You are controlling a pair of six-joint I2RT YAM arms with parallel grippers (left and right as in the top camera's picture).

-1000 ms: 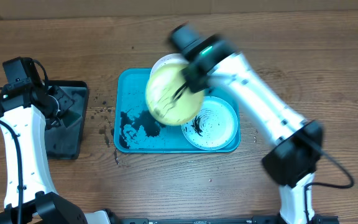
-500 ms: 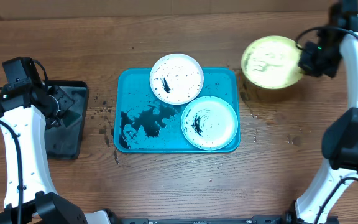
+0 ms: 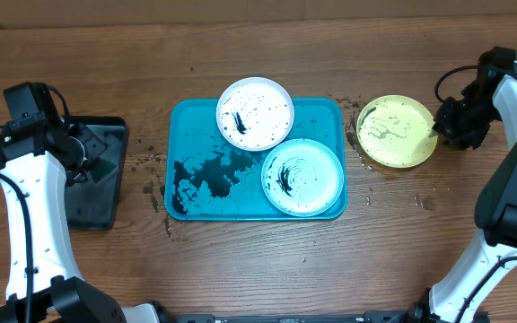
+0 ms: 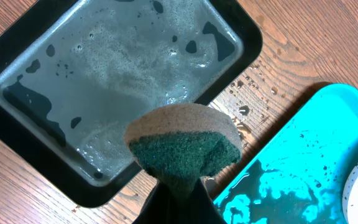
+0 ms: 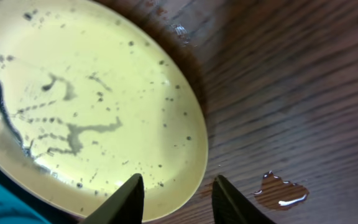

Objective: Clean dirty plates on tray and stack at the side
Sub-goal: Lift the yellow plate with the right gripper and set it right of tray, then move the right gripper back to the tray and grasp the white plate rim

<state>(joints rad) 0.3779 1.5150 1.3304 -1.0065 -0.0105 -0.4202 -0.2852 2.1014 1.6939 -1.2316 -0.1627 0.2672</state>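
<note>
The turquoise tray holds the white plate at its back and the pale mint plate at its right, both with black smears. The yellow-green plate lies flat on the table right of the tray, with grey streaks; it also shows in the right wrist view. My right gripper is open, its fingers straddling that plate's right rim. My left gripper is shut on a green-and-tan sponge over the edge of the black tray.
The smaller black tray with soapy water stands at the left, also in the overhead view. Black specks and water drops lie on the wood between the trays. A small puddle sits in front of the yellow-green plate.
My right arm carried the yellow-green plate from above the tray to the right, lowered it flat onto the table and opened its fingers. The left arm has not moved.
</note>
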